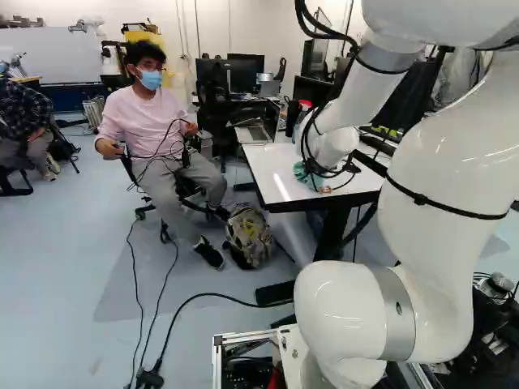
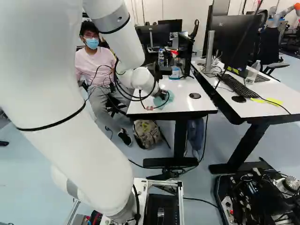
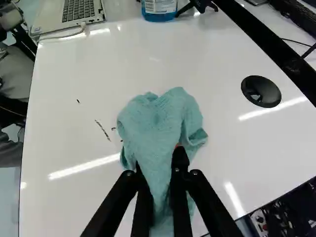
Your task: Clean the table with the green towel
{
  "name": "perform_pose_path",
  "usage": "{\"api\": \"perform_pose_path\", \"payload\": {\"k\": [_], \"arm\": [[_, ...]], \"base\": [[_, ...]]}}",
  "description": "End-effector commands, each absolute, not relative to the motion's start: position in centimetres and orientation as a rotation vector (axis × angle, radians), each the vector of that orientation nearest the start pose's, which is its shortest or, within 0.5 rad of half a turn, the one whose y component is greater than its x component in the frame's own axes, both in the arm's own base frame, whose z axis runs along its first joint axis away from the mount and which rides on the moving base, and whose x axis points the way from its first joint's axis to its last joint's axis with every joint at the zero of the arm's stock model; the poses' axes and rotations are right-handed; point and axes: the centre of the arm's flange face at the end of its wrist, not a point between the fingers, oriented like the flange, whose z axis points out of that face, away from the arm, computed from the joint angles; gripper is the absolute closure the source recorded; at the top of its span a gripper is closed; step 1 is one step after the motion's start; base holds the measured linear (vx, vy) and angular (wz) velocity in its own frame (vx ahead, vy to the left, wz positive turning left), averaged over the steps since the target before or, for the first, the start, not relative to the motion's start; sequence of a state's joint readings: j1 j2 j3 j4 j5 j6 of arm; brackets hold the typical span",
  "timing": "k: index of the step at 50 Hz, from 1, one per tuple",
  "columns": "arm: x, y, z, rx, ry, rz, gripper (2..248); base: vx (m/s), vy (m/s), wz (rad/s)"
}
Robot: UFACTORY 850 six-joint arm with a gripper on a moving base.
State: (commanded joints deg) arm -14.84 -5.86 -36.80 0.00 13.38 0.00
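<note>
Wrist view; crumpled teal towel, glossy table

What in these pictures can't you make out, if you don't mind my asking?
- Wrist view: the tabletop under the green towel, hidden by the cloth.
- Wrist view: the jaws' inner faces, mostly hidden by the folds between them.
- Wrist view: the bottle's top, cut off by the edge.
- Both base views: the dark marks, too small to tell.
</note>
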Motion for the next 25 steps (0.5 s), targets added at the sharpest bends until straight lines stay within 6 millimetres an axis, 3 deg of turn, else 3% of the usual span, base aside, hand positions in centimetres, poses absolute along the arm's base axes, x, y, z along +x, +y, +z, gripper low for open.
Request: {"api": "perform_pose_path", "payload": {"k": [25], "arm": [[48.2,-11.1,39.8,-2.966,0.338,-1.23,208]], "base": [[0.0,0.0,0.0]]}}
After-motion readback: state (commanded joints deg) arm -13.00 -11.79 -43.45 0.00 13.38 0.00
